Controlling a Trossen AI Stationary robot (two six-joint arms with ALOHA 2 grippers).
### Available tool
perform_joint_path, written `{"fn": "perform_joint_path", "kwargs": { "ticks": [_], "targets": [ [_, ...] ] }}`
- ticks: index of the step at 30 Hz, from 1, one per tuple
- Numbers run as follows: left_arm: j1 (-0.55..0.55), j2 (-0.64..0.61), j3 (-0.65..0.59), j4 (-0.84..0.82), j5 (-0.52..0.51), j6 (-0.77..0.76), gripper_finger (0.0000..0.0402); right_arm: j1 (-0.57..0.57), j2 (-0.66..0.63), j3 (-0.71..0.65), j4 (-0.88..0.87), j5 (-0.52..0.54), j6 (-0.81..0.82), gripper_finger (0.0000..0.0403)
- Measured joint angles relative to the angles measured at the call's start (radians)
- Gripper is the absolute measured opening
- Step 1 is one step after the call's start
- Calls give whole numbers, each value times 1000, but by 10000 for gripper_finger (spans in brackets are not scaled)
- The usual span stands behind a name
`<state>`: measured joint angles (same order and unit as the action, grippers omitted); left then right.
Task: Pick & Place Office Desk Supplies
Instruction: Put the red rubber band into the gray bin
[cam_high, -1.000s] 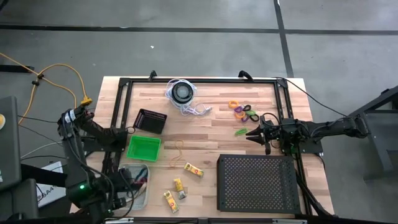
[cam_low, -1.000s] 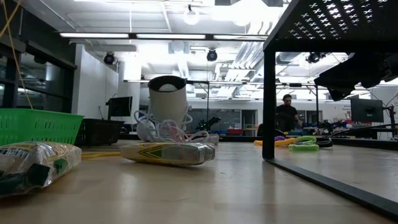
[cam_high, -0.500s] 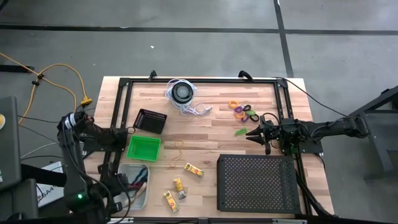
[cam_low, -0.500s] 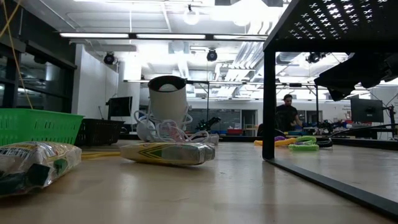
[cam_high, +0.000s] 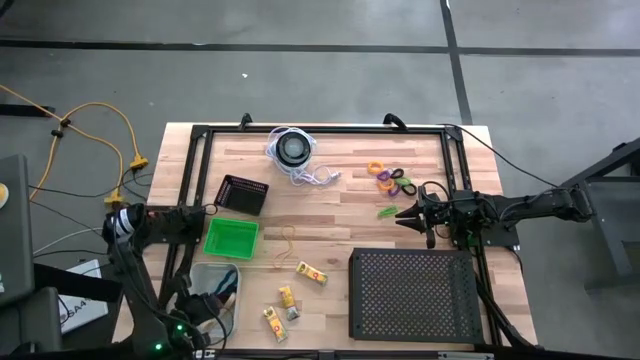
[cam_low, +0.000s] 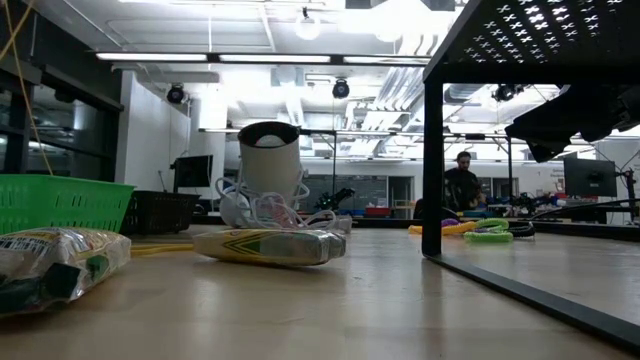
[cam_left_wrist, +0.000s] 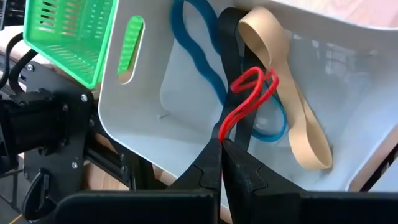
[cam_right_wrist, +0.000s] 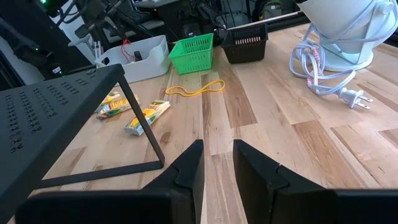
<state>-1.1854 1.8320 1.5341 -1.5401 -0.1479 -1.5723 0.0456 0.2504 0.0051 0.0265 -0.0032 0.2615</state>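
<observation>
Jaws of the left gripper (cam_left_wrist: 222, 144) are pinched together on a red rubber band (cam_left_wrist: 247, 97), held above the inside of a white bin (cam_left_wrist: 186, 134) at the tabletop's front left corner. Inside that bin lie a blue rubber band (cam_left_wrist: 200, 62), a tan rubber band (cam_left_wrist: 289, 109) and what looks like a dark band, though the gripper hides part of it. A green basket (cam_high: 231, 238) stands just beside the bin, with a small black basket (cam_high: 242, 193) behind it.

Over on the other side, the right gripper (cam_high: 402, 213) hovers near the tabletop's right edge with its jaws partly apart and nothing between them. A green clip (cam_high: 387, 212) lies just in front of its fingertips, and a cluster of orange, purple, green and black rings (cam_high: 392, 177) sits a little farther back.

A yellow rubber band (cam_right_wrist: 194, 89) lies on the wood near the middle of the tabletop (cam_high: 340, 215). Three little yellow packets (cam_high: 312, 272) are scattered toward the front edge, between the white bin and the large black perforated tray (cam_high: 412, 294). At the back stands a round white appliance with a white coiled cord (cam_high: 294, 150).
</observation>
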Motion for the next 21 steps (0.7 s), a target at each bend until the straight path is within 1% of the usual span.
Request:
{"fn": "perform_joint_path", "kwargs": {
  "ticks": [8,17,21],
  "targets": [
    [0,0,0,-1,-14,-19,6,0,0,0,0,0,0,73],
    [0,0,0,-1,-14,-26,47,0,0,0,0,0,0,73],
    [0,0,0,-1,-14,-26,57,0,0,0,0,0,0,73]
  ]
}}
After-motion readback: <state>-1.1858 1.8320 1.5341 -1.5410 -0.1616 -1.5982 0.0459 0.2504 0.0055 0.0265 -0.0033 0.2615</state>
